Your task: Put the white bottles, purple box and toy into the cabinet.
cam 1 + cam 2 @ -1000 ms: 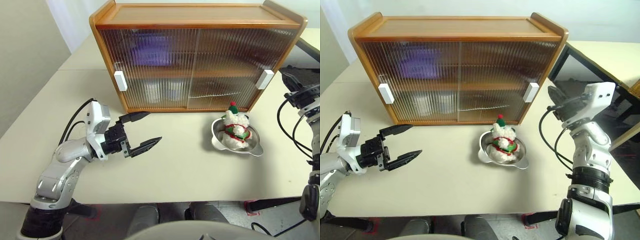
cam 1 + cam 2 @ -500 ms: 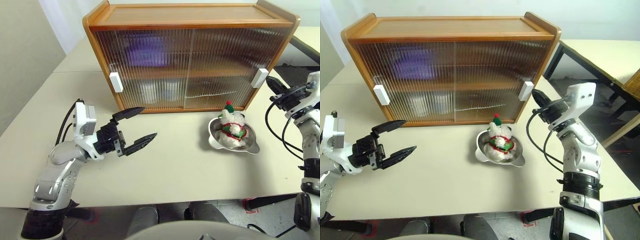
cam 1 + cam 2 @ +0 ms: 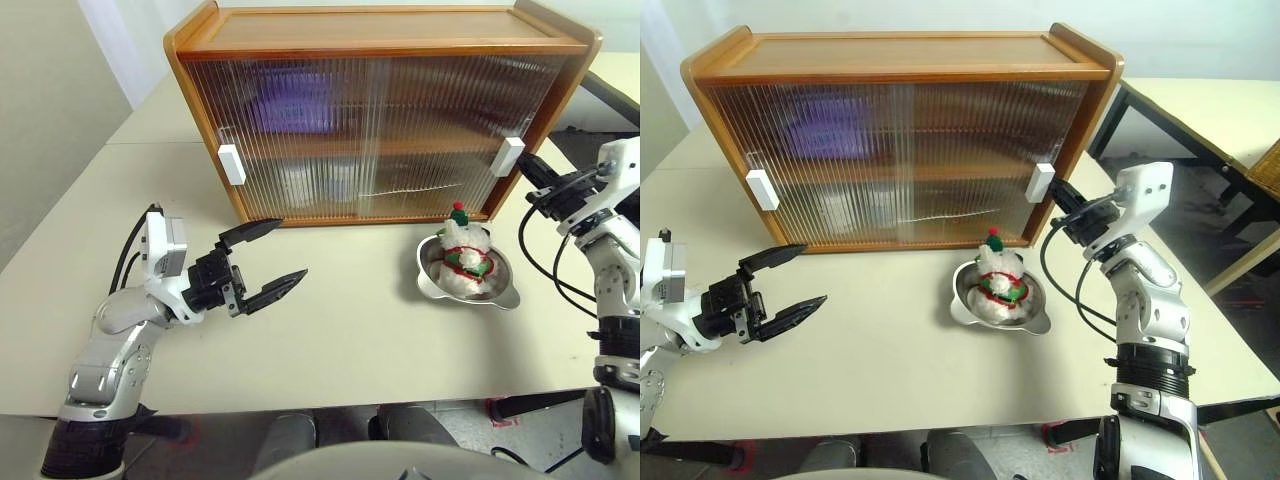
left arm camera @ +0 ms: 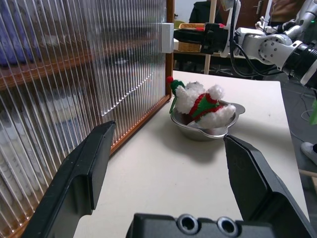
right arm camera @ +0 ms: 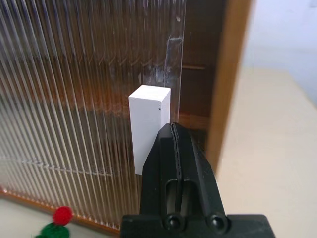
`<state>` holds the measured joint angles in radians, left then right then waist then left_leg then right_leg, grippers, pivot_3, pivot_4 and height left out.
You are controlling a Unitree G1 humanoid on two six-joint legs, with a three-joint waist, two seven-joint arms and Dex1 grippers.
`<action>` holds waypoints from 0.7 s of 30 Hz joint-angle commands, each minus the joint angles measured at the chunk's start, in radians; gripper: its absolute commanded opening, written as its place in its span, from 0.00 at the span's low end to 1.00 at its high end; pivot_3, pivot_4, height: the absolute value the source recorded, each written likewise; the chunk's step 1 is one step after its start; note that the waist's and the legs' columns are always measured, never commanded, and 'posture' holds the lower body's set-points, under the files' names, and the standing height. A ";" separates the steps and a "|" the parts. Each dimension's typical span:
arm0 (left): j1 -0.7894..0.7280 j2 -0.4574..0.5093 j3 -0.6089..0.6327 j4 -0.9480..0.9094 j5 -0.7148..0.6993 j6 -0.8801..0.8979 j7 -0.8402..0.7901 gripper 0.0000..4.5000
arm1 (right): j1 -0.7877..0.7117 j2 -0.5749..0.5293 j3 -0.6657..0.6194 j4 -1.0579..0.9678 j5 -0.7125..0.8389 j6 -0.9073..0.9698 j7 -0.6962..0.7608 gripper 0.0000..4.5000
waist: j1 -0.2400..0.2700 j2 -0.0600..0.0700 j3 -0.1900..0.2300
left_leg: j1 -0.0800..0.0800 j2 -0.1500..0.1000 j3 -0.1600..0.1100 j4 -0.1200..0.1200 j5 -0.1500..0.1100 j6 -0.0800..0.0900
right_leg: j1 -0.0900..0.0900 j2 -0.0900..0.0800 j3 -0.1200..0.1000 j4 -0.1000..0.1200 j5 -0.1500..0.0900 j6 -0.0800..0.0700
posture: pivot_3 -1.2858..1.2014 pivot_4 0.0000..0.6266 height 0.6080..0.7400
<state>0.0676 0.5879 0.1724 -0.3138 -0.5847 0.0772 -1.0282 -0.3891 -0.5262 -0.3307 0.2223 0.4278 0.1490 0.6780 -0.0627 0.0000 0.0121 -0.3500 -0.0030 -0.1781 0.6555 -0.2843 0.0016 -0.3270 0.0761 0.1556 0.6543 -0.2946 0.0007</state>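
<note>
Nearest, the left gripper (image 3: 262,262) hangs over the pale bench (image 3: 350,330) with jaws wide and empty. Farther back, the little white plush toy in its shiny metal dish (image 3: 465,264) waits outside the big wooden cabinet with ribbed sliding doors (image 3: 380,110). The right gripper (image 3: 1058,196), jaws shut tight, is beside the white block handle (image 3: 1041,182); it might slip off, leaving the door barely open.

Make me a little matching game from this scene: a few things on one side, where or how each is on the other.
Things:
1. toy
2. left hand
3. right hand
4. purple box

States:
A. shut, at the cabinet's white door handle
B. behind the ribbed door, upper shelf
C. sitting in a metal dish
D. wide open above the table

Pairs: 1-C, 2-D, 3-A, 4-B
</note>
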 commanded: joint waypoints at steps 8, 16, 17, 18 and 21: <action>0.005 0.008 0.000 0.011 0.013 -0.018 -0.002 1.00 | -0.026 0.087 0.075 -0.099 0.011 0.052 -0.028 0.00 | 0.000 0.000 0.000 | 0.000 0.000 0.000 0.000 0.000 0.000 | 0.000 0.000 0.000 0.000 0.000 0.000 | 0.49 0.00 1.00; 0.012 0.013 0.002 0.005 0.012 -0.016 -0.002 1.00 | -0.039 0.128 0.115 -0.150 0.022 0.104 -0.038 0.00 | 0.001 0.000 0.000 | 0.000 0.000 -0.001 0.000 0.000 0.000 | -0.001 0.000 -0.001 0.000 0.000 0.000 | 0.49 0.01 1.00; 0.013 0.014 0.003 0.004 0.012 -0.016 -0.002 1.00 | -0.041 0.138 0.120 -0.154 0.023 0.103 -0.036 0.00 | 0.001 0.000 0.000 | 0.000 0.000 -0.001 0.000 0.000 0.000 | -0.001 0.000 -0.001 0.000 0.000 0.000 | 0.49 0.01 1.00; 0.016 0.014 0.004 0.004 0.012 -0.016 -0.002 1.00 | -0.042 0.149 0.126 -0.155 0.026 0.100 -0.032 0.00 | 0.000 0.000 0.000 | 0.000 0.000 -0.001 0.000 0.000 0.000 | -0.001 0.000 -0.001 0.000 0.000 0.000 | 0.49 0.01 1.00; 0.022 0.013 0.002 0.003 0.014 -0.019 -0.001 1.00 | -0.041 0.195 0.155 -0.166 0.025 0.101 -0.041 0.00 | -0.002 0.000 0.000 | 0.000 0.002 0.000 0.000 0.000 0.000 | -0.001 0.001 -0.001 0.000 0.001 -0.001 | 0.49 0.01 1.00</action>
<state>0.0779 0.5955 0.1724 -0.3056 -0.5800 0.0648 -1.0283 -0.4184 -0.3479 -0.2063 0.0798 0.4392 0.2397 0.6402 -0.0645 0.0003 0.0119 -0.3503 -0.0009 -0.1782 0.6555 -0.2843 0.0015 -0.3286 0.0773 0.1547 0.6544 -0.2937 -0.0007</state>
